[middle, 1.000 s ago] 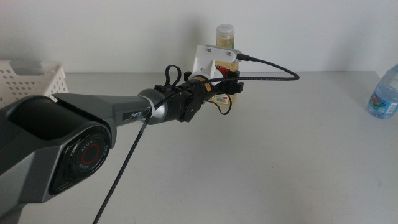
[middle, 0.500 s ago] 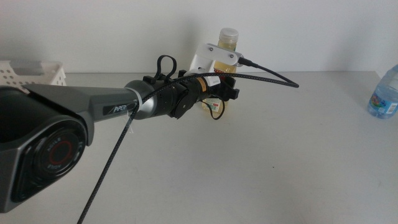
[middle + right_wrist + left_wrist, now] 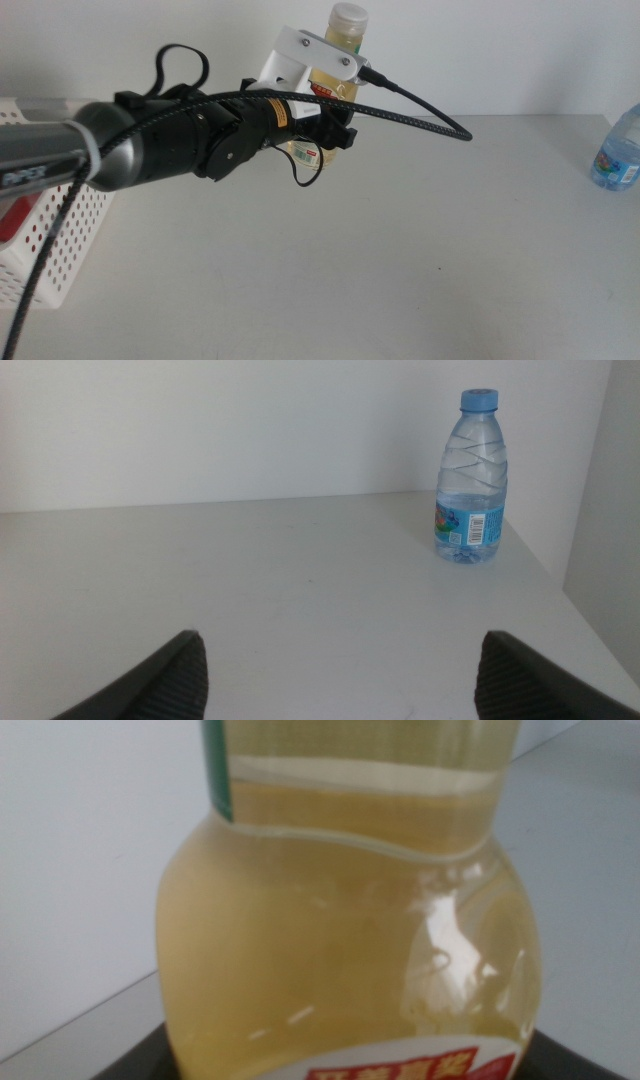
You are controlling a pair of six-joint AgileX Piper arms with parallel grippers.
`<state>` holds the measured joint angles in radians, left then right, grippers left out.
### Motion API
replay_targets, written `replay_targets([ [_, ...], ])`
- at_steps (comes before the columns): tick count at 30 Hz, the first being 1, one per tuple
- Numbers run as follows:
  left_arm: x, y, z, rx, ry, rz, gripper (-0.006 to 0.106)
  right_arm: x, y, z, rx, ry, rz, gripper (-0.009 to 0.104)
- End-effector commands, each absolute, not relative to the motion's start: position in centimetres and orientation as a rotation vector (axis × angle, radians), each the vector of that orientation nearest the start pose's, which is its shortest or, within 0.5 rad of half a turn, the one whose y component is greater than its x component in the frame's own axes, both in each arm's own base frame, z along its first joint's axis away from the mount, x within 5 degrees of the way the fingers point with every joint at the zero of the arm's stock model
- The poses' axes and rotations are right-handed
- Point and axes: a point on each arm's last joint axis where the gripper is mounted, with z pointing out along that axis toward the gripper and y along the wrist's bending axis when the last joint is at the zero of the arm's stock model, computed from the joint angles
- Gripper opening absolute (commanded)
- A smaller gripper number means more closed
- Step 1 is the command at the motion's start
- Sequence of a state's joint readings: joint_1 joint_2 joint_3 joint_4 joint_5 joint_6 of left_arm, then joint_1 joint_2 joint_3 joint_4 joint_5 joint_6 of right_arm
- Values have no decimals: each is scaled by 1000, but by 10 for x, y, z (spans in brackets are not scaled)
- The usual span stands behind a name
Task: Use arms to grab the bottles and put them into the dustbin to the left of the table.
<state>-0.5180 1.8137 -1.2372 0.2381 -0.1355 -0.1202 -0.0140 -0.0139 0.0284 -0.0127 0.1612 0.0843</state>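
Note:
My left gripper (image 3: 335, 135) is shut on the yellow-liquid bottle (image 3: 346, 30) and holds it up in the air above the far middle of the table (image 3: 400, 270). The bottle fills the left wrist view (image 3: 340, 930), its red label at the jaws. The white perforated dustbin (image 3: 55, 245) stands at the left edge, below the left arm. The blue-capped water bottle (image 3: 615, 150) stands upright at the far right; it also shows in the right wrist view (image 3: 472, 480). My right gripper (image 3: 345, 695) is open and empty, well short of it. The red can is not clearly in view.
A white wall runs behind the table. The left arm's thick black cable (image 3: 420, 105) loops out to the right above the table. A red patch (image 3: 6, 215) shows at the left edge by the dustbin; I cannot tell what it is.
My left gripper has lifted the yellow-liquid bottle off the table and carried it up and to the left. The arm has swung left, uncovering the dustbin. The water bottle has not moved.

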Motion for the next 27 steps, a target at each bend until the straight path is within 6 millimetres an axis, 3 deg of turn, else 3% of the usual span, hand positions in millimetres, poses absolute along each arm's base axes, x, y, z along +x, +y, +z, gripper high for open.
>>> replay_targets([
  [1, 347, -200, 329, 565, 1653, -327, -2, 55, -1, 201, 58, 1555, 27, 94],
  [10, 307, -151, 374, 432, 1891, -262, -2, 55, -1, 201, 58, 1555, 27, 94],
  [14, 294, -114, 388, 351, 2041, -181, -2, 55, -1, 201, 58, 1555, 27, 94],
  [20, 284, -60, 420, 385, 2223, -39, -2, 55, -1, 201, 58, 1555, 27, 94],
  [27, 281, 10, 441, 243, 2271, 31, -2, 55, -1, 201, 58, 1555, 27, 94],
])
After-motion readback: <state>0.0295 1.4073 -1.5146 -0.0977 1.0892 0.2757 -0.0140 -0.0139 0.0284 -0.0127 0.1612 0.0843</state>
